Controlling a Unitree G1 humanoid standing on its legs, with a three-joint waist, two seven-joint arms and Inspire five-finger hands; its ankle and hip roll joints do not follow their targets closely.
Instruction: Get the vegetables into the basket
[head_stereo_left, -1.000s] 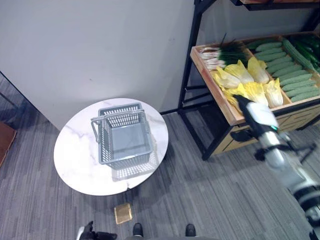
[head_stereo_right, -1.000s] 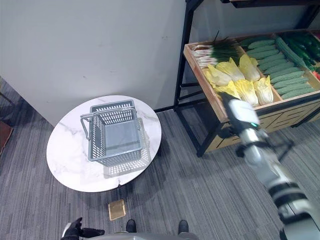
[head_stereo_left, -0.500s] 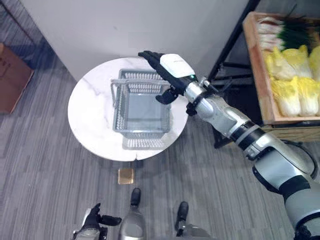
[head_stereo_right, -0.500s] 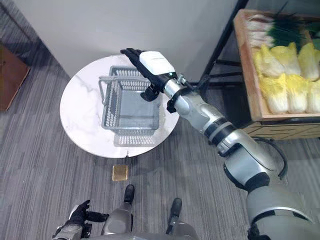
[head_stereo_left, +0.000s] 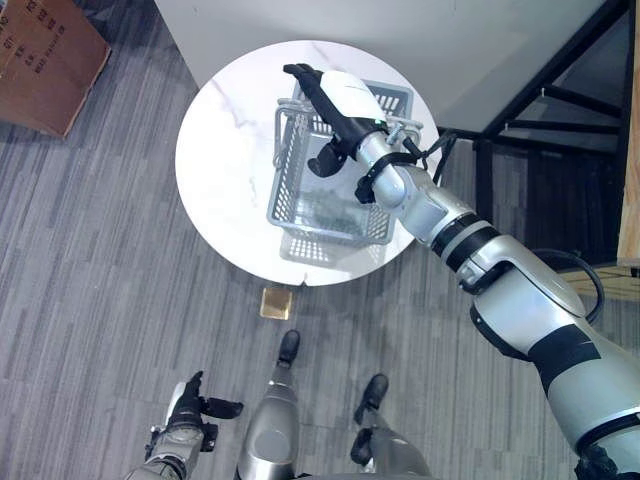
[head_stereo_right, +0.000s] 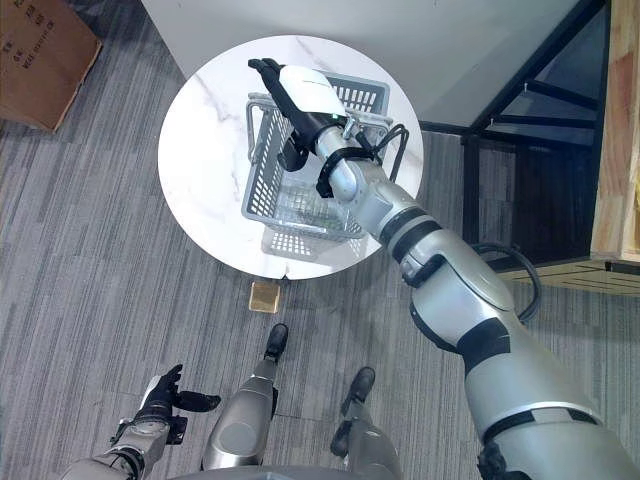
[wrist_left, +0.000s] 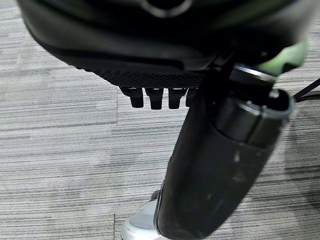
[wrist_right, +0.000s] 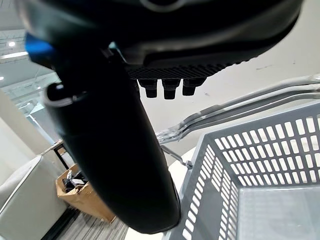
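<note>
I see my right hand (head_stereo_left: 338, 98) reaching over the grey basket (head_stereo_left: 300, 205), which stands on the round marble worktop (head_stereo_left: 225, 180). Its fingers (head_stereo_left: 303, 80) are stretched out straight past the basket's far rim, grasping nothing. The basket's handles (wrist_right: 240, 107) lie below them. My left hand (head_stereo_left: 187, 410) hangs low over the carpet, fingers loosely spread. A cardboard box (head_stereo_left: 45, 55) sits on the floor beyond the worktop
</note>
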